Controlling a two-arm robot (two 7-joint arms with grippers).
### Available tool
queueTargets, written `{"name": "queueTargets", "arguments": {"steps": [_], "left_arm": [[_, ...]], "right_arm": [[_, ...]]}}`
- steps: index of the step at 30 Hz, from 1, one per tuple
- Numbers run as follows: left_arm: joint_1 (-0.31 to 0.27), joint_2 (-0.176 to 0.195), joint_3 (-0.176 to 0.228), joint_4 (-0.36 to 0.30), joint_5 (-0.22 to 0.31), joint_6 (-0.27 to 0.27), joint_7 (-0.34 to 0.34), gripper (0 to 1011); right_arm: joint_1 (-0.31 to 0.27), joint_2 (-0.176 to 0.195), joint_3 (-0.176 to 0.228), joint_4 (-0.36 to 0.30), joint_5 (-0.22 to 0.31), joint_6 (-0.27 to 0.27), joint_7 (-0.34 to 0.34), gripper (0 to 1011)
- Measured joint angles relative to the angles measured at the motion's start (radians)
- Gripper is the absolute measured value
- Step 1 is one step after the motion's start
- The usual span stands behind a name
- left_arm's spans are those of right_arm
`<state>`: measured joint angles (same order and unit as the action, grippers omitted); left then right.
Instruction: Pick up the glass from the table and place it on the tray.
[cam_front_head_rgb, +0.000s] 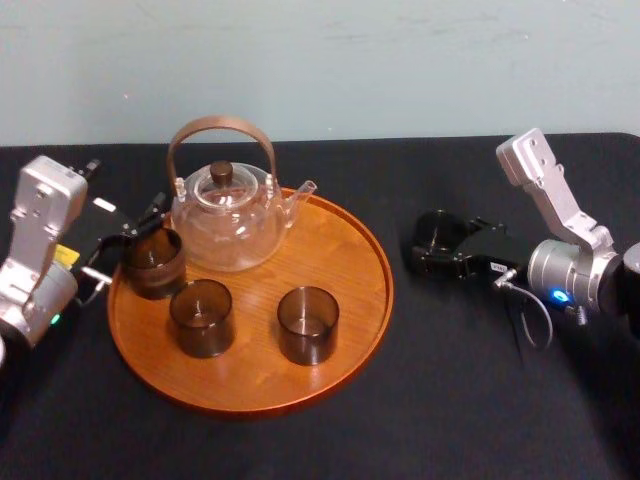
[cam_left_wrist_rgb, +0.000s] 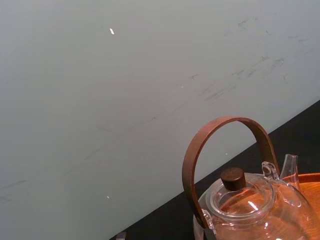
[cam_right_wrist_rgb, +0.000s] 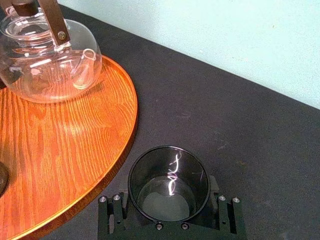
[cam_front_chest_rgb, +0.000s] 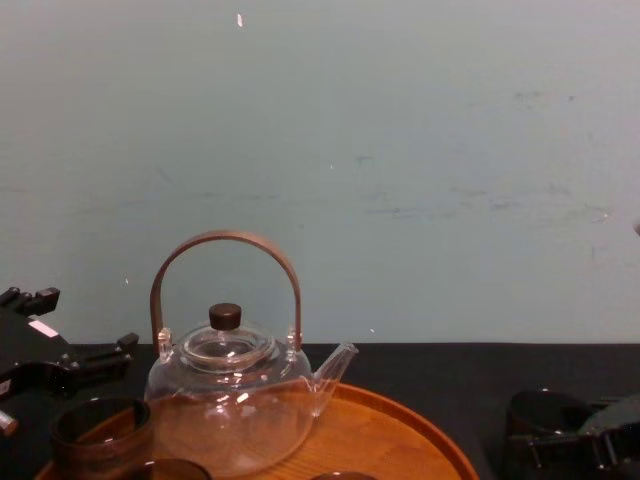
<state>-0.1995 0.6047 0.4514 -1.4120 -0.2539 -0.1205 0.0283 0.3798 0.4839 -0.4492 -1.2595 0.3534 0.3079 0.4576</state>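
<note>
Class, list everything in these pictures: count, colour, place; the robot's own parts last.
table: one, black, under everything.
round wooden tray: one, orange-brown, mid-table.
clear glass teapot: one, clear with an arched brown handle, on the tray's back left.
short smoky-brown glass tumbler: one, dark brown, on the table right of the tray.
other smoky-brown tumblers: three, dark brown, on the tray's front and left.
wall: one, pale blue-green, behind the table.
left gripper: one, black, at the tray's left edge.
right gripper: one, black, shut on the lone tumbler.
</note>
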Motion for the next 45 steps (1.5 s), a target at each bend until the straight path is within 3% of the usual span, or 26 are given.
{"name": "queueTargets", "arguments": {"steps": [17,32,37,45], "left_arm": [[0.000,0.000,0.000,0.000,0.000,0.000,0.000,1001],[0.000,0.000,0.000,0.000,0.000,0.000,0.000,1001],[0.000,0.000,0.000,0.000,0.000,0.000,0.000,1001],[0.000,0.000,0.000,0.000,0.000,0.000,0.000,1001]], "right_arm": [[-0.003,0.002,0.002,-0.004,0.004,-0.002,0.005,903],[-0.017,0.066,0.028,-0.126,0.040,-0.012,0.072,903],[0.004,0.070,0.018,-0.136,0.043,-0.021,0.087,903],[0.055,0.039,-0.024,-0.116,0.039,-0.053,0.103,903]]}}
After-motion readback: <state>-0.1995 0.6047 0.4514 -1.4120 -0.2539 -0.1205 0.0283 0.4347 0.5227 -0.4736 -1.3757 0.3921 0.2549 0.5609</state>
